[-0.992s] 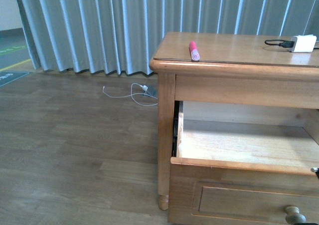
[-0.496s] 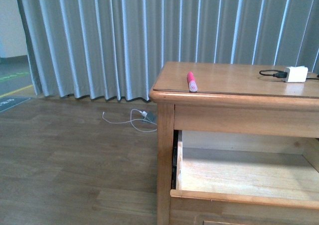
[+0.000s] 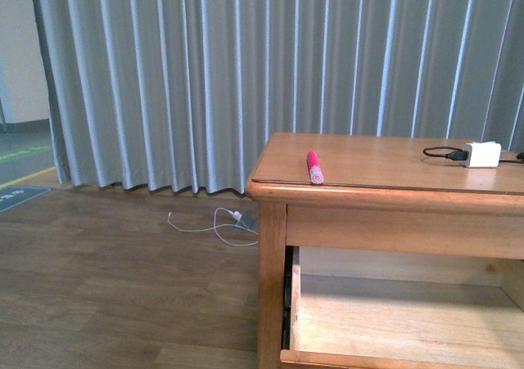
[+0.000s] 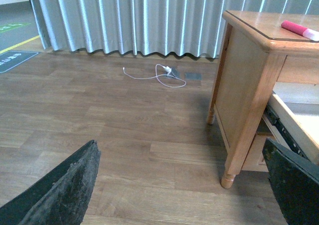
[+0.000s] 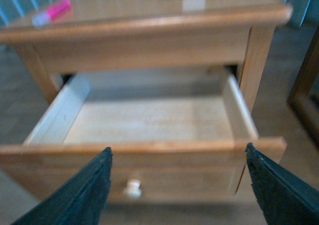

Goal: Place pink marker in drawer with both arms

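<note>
- Right now my left fingers are hanging spread wide above the wood floor, gripping nothing, off to the side of the desk and well apart from its corner leg.
- My right fingers are gaping just as wide and empty, hovering in front of the drawer. It is standing pulled out with its pale inside showing, and its round knob is sitting between my two tips. That view is blurring.
- The pink marker is lying flat on the desk near the front left corner, its paler end pointing at the front edge, above the drawer.
- A white charger block with a black cable is resting at the desk's far right, well apart from the marker.
- A grey curtain is hanging behind, and a white cord is lying looped on the floor at its foot.
</note>
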